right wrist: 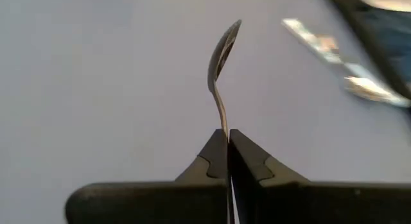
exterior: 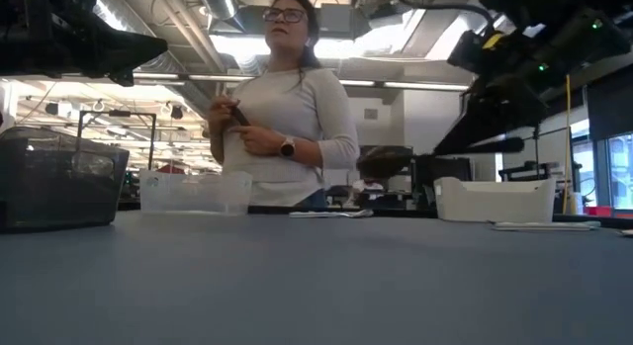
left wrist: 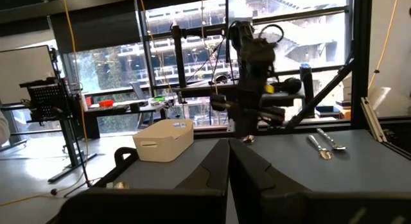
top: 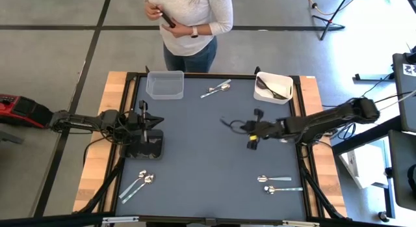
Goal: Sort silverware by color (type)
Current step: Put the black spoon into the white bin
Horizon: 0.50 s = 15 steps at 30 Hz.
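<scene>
Two bins stand at the far edge of the dark table: a clear one to the left and a white one to the right, with dark utensils inside; a person stands behind the table; the left gripper waits fully closed on empty air near the left edge; the right gripper is above the middle, its fingers pressed together on the handle of a silver spoon; silver spoons lie in pairs: near the clear bin, at the front left, at the front right.
</scene>
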Available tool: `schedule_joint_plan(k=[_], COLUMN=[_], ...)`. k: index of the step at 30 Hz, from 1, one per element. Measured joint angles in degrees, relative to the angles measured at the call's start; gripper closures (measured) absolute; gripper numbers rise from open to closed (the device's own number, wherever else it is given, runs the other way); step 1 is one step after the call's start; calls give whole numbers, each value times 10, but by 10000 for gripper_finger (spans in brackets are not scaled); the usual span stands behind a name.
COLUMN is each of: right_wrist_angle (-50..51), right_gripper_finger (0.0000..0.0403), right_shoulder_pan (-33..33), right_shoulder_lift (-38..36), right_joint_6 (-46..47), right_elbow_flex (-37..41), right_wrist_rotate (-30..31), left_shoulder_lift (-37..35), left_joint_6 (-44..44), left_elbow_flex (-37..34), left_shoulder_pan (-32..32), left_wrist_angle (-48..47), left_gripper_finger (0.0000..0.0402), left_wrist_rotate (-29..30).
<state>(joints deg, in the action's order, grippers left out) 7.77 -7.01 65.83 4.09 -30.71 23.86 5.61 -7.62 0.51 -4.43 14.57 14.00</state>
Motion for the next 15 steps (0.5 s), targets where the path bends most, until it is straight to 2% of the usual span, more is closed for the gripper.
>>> schedule_joint_plan(k=[9,15], right_wrist_angle=[102,150], right_gripper_finger=[403,402], right_shoulder_pan=[107,190], right_shoulder_lift=[-141,-188], right_joint_6=[-29,-44], right_elbow_flex=[2,2], right_wrist_rotate=[59,81], left_shoulder_lift=[0,0], left_joint_6=[0,0], left_elbow_flex=[0,0], left_shoulder_pan=[0,0], left_wrist_angle=[0,-2], left_gripper_finger=[397,397], left_wrist_rotate=[0,0])
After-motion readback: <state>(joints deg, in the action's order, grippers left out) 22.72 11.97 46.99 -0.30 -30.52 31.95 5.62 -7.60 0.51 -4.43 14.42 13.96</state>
